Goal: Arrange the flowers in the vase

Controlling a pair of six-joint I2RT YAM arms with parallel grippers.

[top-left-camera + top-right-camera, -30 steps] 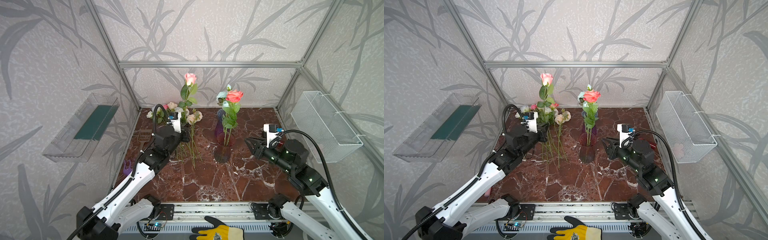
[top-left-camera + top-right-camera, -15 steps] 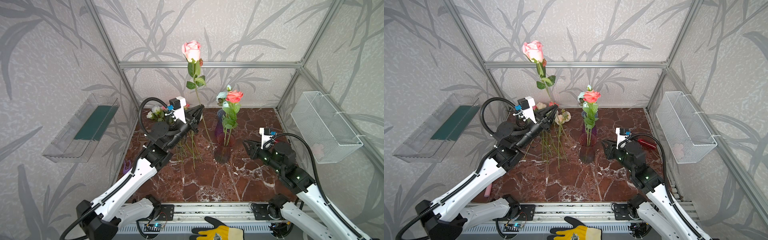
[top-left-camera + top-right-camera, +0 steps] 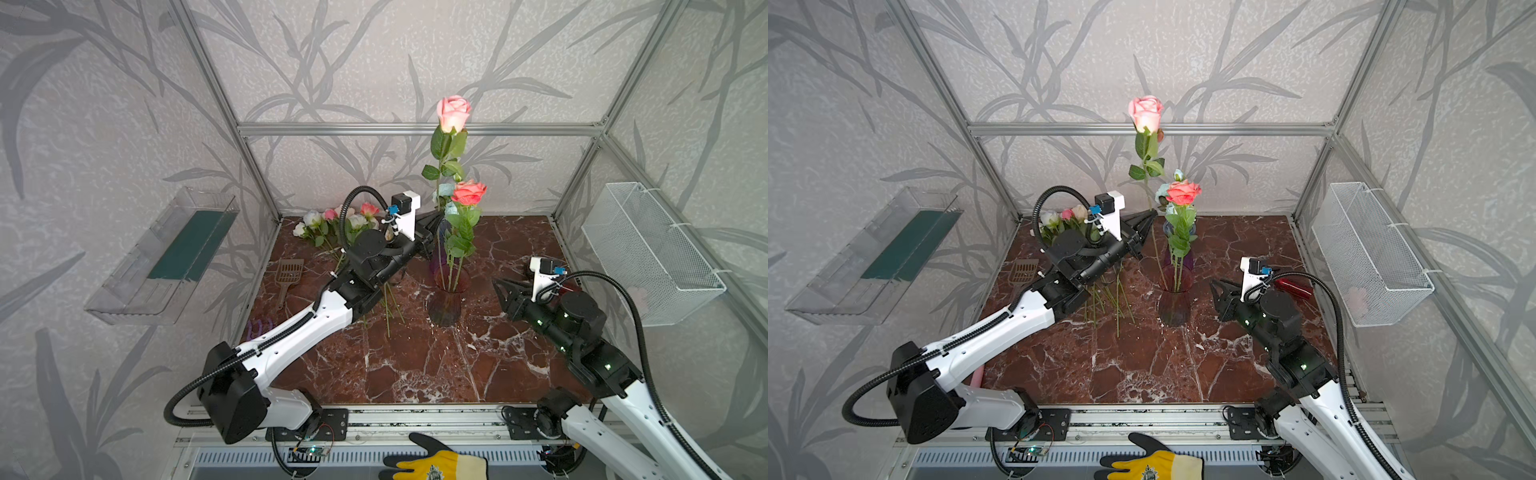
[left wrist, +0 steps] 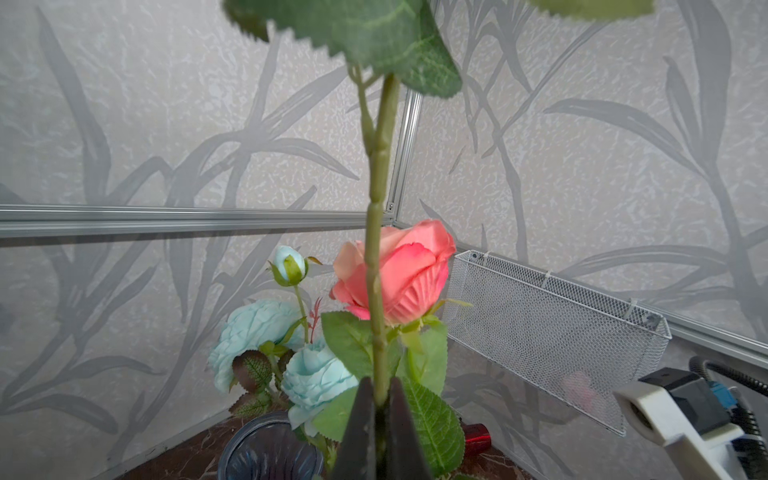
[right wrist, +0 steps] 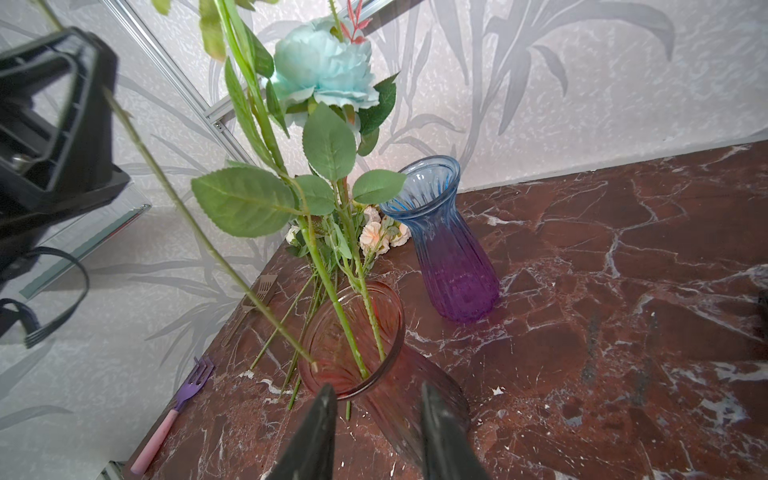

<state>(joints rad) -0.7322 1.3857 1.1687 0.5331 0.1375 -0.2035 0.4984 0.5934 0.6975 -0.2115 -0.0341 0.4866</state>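
While our left gripper [image 3: 1151,215] clamps the rose [image 3: 1145,113] upright, its stem tip sits at our vase [image 3: 1174,305] rim, right gripper [image 3: 1213,286] parted, empty.

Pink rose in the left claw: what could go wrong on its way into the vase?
The stem end sits at the edge of the vase; it may catch or slip outside.
Its leaves could snag the coral rose in the vase.
The right claw is open, apart from the vase; a push could tip it.
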